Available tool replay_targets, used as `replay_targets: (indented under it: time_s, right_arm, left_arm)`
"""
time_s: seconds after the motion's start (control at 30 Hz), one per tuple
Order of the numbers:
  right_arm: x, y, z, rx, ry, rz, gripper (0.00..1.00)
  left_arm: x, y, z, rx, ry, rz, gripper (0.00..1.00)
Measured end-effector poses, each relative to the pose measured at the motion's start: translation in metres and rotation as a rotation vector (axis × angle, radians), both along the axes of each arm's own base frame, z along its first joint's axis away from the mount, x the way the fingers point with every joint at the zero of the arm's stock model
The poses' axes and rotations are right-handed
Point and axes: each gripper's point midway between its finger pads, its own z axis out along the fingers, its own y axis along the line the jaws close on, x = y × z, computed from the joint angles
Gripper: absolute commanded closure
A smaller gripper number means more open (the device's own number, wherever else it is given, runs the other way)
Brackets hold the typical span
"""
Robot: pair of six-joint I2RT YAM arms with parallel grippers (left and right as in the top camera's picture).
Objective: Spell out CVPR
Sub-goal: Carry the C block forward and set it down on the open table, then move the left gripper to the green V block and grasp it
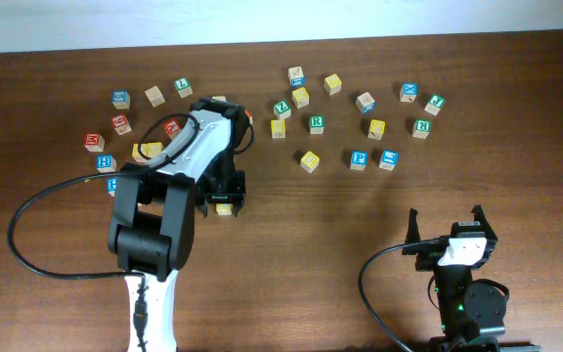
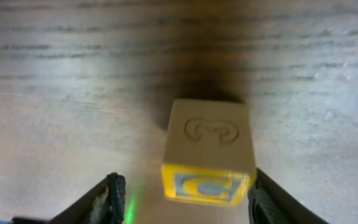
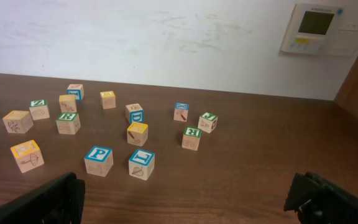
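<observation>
- The left claw [image 1: 222, 200] is spread, its fingers [image 2: 112, 194] straddling the yellow C block [image 2: 209, 155].
- That block stands on the counter [image 1: 516, 196], left of centre and nearer than the scattered letters.
- The left finger is clear of the block; the right finger is just beside it.
- V block [image 1: 281, 109], R block [image 1: 317, 124] and P block [image 1: 359, 159] lie apart, farther back.
- The right claw [image 1: 451, 227] is spread, holding nothing, at the near right.
</observation>
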Motion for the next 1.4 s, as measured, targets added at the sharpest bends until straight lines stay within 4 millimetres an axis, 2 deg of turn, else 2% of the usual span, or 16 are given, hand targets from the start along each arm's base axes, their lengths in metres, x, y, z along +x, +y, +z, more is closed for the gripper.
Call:
replay_targets:
  time_s: [0.07, 0.17, 0.2, 0.27, 0.3, 0.37, 0.4, 0.47, 0.53, 0.57, 0.77, 0.83, 0.93, 1.1, 1.27, 1.4]
  right_arm:
    - [0.000, 0.000, 0.000, 0.000, 0.000, 0.000, 0.02]
    - [0.000, 0.000, 0.000, 0.000, 0.000, 0.000, 0.02]
    - [0.000, 0.000, 0.000, 0.000, 0.000, 0.000, 0.02]
    - [0.000, 0.000, 0.000, 0.000, 0.001, 0.000, 0.02]
    - [0.000, 0.000, 0.000, 0.000, 0.000, 0.000, 0.02]
    - [0.000, 0.000, 0.000, 0.001, 0.001, 0.000, 0.02]
    - [0.000, 0.000, 0.000, 0.000, 0.001, 0.000, 0.02]
    - [0.000, 0.000, 0.000, -0.001, 0.001, 0.000, 0.02]
    - [0.000, 0.000, 0.000, 0.000, 0.000, 0.000, 0.02]
    - [0.000, 0.000, 0.000, 0.000, 0.000, 0.000, 0.02]
    - [0.000, 0.000, 0.000, 0.000, 0.000, 0.000, 0.02]
    - [0.000, 0.000, 0.000, 0.000, 0.000, 0.000, 0.02]
    - [0.000, 0.000, 0.000, -0.001, 0.000, 0.000, 0.02]
    - [0.000, 0.000, 0.000, 0.000, 0.000, 0.000, 0.02]
    - [0.000, 0.000, 0.000, 0.000, 0.000, 0.000, 0.02]
    - [0.000, 0.000, 0.000, 0.000, 0.000, 0.000, 0.01]
  left_arm:
    - [0.016, -0.005, 0.021, -0.016, -0.048, 0.000, 0.45]
    - [0.035, -0.006, 0.069, -0.043, -0.109, 0.016, 0.24]
    - [0.041, -0.003, 0.082, -0.054, -0.140, 0.036, 0.23]
    - [0.058, 0.038, 0.150, -0.096, -0.322, 0.147, 0.18]
    - [0.057, 0.058, 0.170, -0.099, -0.376, 0.198, 0.09]
    - [0.047, 0.122, 0.220, -0.080, -0.528, 0.357, 0.07]
    - [0.044, 0.141, 0.229, -0.068, -0.557, 0.406, 0.08]
    - [0.037, 0.172, 0.221, -0.041, -0.535, 0.493, 0.15]
    - [0.028, 0.181, 0.197, -0.030, -0.464, 0.527, 0.27]
    - [0.028, 0.179, 0.184, -0.035, -0.443, 0.526, 0.27]
    - [0.076, 0.102, 0.102, -0.170, -0.517, 0.349, 0.24]
    - [0.075, 0.089, 0.080, -0.097, -0.526, 0.308, 0.29]
    - [0.087, 0.094, 0.059, -0.036, -0.605, 0.317, 0.33]
    - [0.105, 0.089, 0.049, -0.022, -0.701, 0.297, 0.42]
    - [0.103, 0.092, 0.032, -0.003, -0.692, 0.272, 0.41]
    - [0.101, 0.092, -0.003, 0.012, -0.627, 0.240, 0.46]
